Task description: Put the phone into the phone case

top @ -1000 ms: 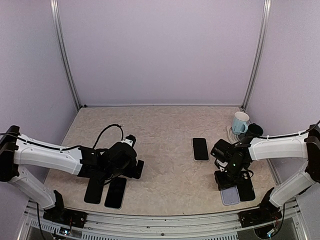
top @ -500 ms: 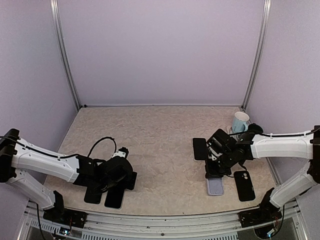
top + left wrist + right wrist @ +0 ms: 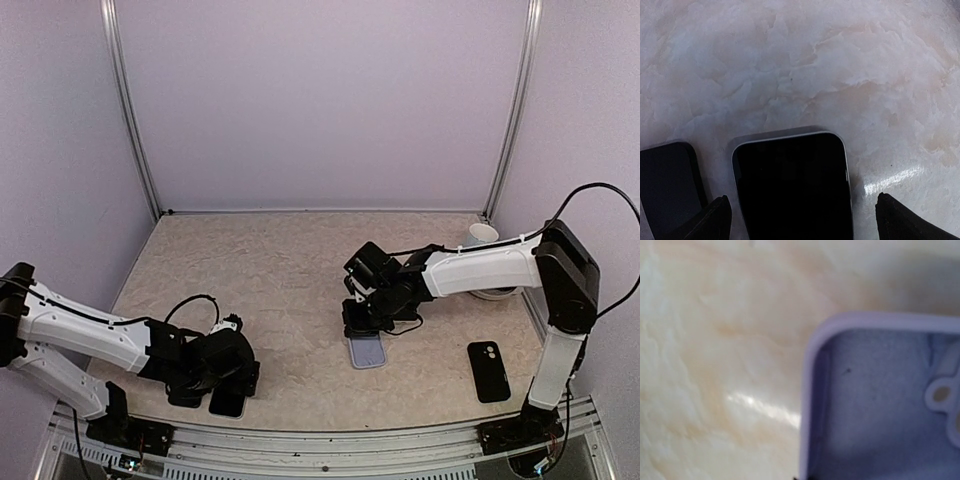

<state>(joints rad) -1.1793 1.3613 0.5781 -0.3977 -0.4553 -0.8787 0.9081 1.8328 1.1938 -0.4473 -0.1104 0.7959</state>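
A black phone with a silver rim (image 3: 792, 185) lies screen up on the table at the front left (image 3: 229, 403). My left gripper (image 3: 807, 222) is open, low over it, one fingertip on each side of the phone (image 3: 236, 384). A lilac phone case (image 3: 367, 351) lies open side up at mid table. My right gripper (image 3: 362, 326) is at its far end and shut on the case's edge. In the right wrist view the case (image 3: 880, 405) fills the lower right and my fingers barely show.
A second flat black slab (image 3: 184, 393) lies just left of the phone, also in the left wrist view (image 3: 667, 192). A black phone case (image 3: 488, 370) lies at the front right. A mug (image 3: 484, 233) stands at the back right behind my right arm.
My right gripper has swept left from the front right to mid table, taking the lilac case with it. My left gripper has drawn back toward the front edge, over the black phone.
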